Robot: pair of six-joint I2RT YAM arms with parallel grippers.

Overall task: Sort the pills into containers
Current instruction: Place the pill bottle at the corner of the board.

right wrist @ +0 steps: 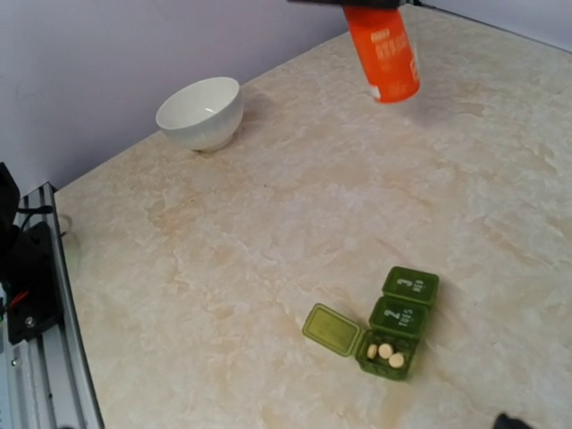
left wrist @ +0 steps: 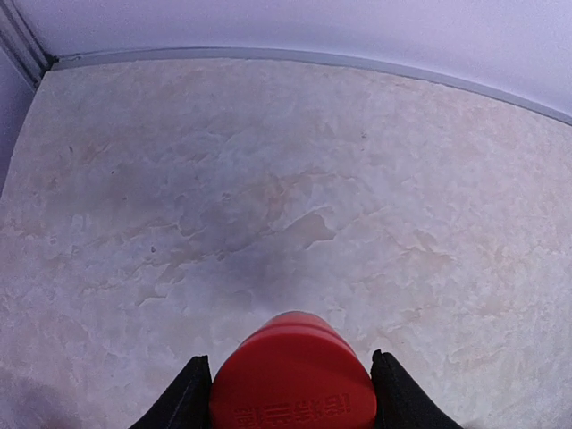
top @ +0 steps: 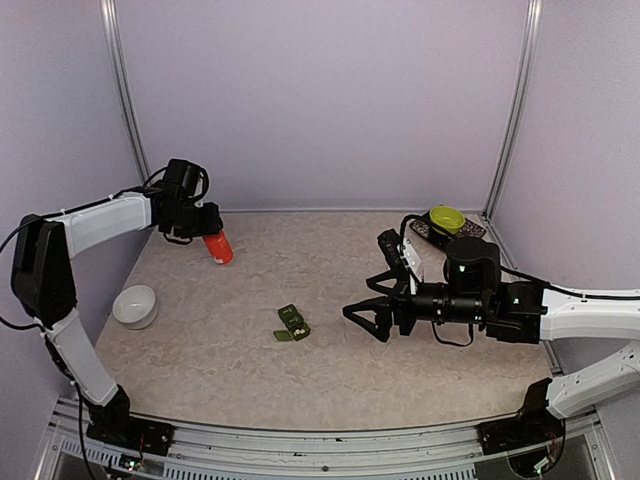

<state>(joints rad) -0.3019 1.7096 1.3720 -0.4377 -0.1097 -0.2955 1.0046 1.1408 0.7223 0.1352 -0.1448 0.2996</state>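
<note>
My left end effector (top: 203, 228) is partly closed around the red bottle (top: 218, 247), held at the upper left of the table (top: 300, 260). My right end effector (top: 362, 315) stands fully open and empty at centre right. The containers (right wrist: 398, 317) lie mid-table, one lid flipped open with three pills (right wrist: 385, 352) inside. Risk: the bottle is well apart from the strip, so tipping it here would not scatter pills, but the open right fingers could nudge the light strip. I cannot tell what the two closed compartments hold.
</note>
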